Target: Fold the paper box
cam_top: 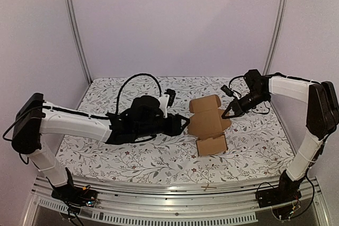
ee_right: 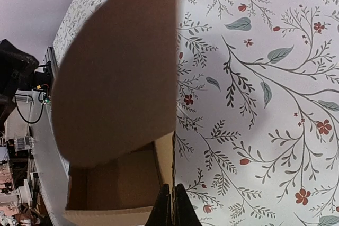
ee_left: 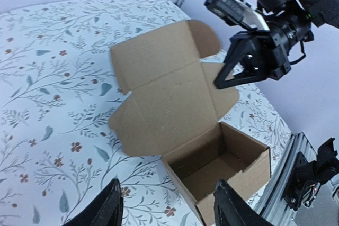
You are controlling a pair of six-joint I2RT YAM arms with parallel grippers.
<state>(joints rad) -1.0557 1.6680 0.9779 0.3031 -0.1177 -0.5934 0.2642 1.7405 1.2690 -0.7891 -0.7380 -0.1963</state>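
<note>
I count one paper box (cam_top: 209,125) on the flower-printed table (cam_top: 132,157), about midway between my two arms. It is half formed, with one open tray at the near end and one lid panel held up at a slant beyond it. The left gripper (cam_top: 184,124) sits just beside the box's left edge, its two fingers (ee_left: 112,207) spread apart with nothing between them. The right gripper (ee_right: 169,207) comes in from the other side, its two fingers pressed together. They look pinched on the edge of a cardboard panel – the wrist view puts that edge right at the tips.
</note>
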